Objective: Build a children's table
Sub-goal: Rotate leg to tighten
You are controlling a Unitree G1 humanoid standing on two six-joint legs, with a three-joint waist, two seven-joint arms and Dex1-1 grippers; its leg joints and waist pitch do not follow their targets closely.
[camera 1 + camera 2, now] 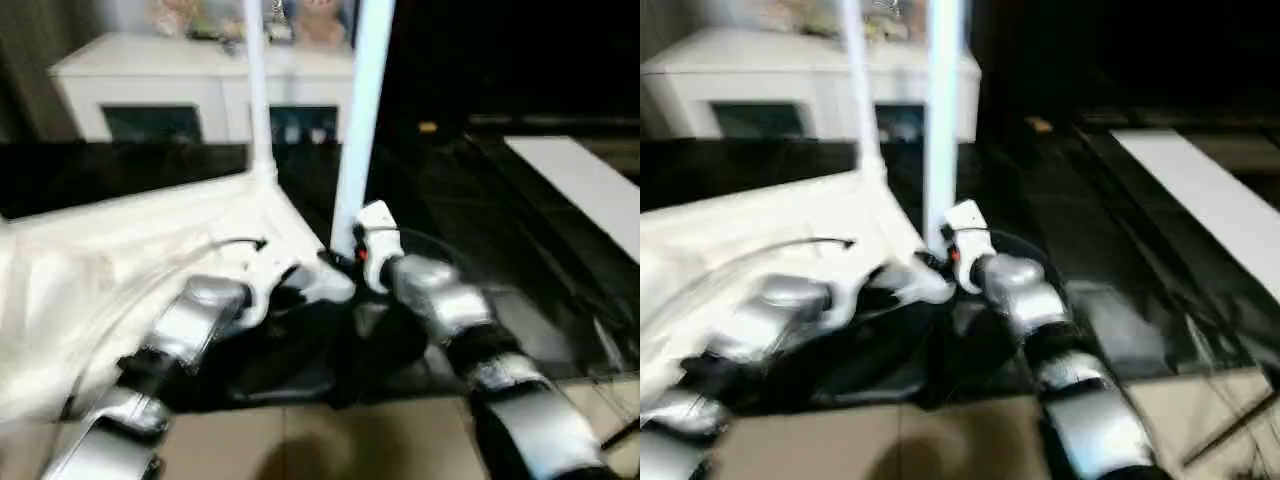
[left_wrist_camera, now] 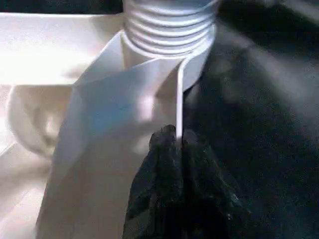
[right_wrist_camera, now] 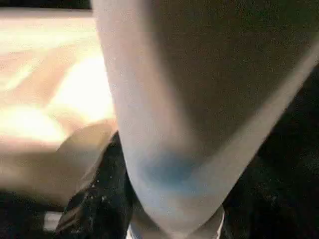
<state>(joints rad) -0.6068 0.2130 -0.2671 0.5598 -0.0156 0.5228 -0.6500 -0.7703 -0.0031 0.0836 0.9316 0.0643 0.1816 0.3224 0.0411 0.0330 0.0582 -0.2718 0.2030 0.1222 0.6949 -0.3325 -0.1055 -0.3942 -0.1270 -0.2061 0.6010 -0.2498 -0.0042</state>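
Both pincers work at one corner of the upturned tabletop (image 1: 150, 240).
Left pincer (image 2: 177, 142) pinches a thin rib there; right pincer (image 3: 164, 219) is closed beside the upright leg (image 1: 362, 110).

Two silver forearms, glossy and rounded, built in segments with black joints between. Left forearm (image 1: 195, 320) tapering into a white wrist housing, with a thin black cable (image 1: 238, 243) arcing above it. Right forearm (image 1: 440, 300) ending in a white boxy wrist block (image 1: 377, 235) carrying a small red-orange spot and dark details. Left gripper (image 2: 175, 149) made of two matte black fingers with a rough, grainy surface. Right gripper's black finger (image 3: 99, 199) similarly dark and speckled.
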